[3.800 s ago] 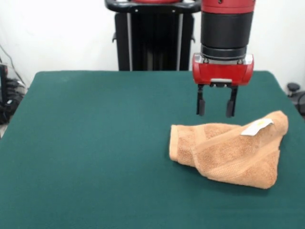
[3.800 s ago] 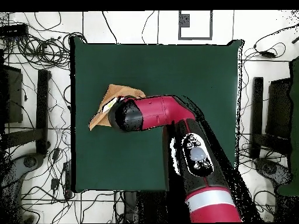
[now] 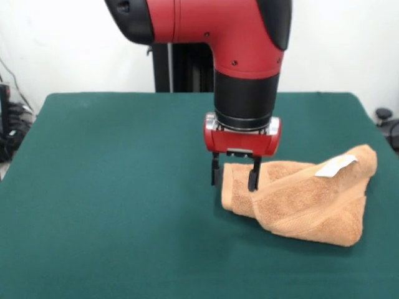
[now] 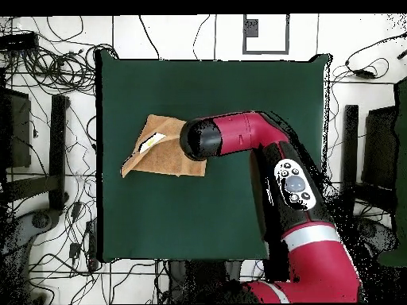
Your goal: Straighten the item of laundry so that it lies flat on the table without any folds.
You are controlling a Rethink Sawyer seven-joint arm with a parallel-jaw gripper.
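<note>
The tan terry towel (image 3: 305, 199) lies bunched and folded over itself on the green table (image 3: 112, 187), at the right in the front view, with its white care tag (image 3: 335, 166) on top. My gripper (image 3: 234, 180) hangs straight down over the towel's left end. Its two black fingers (image 3: 253, 175) are spread apart, one on each side of the towel's edge, with the tips a little above the cloth. In the overhead view the towel (image 4: 159, 151) shows left of the arm's wrist, which hides the gripper.
The red arm (image 4: 262, 139) reaches in over the table from the base side. Cables and stands (image 4: 48, 71) lie on the floor around the table. The towel sits close to the table's edge (image 4: 98, 159).
</note>
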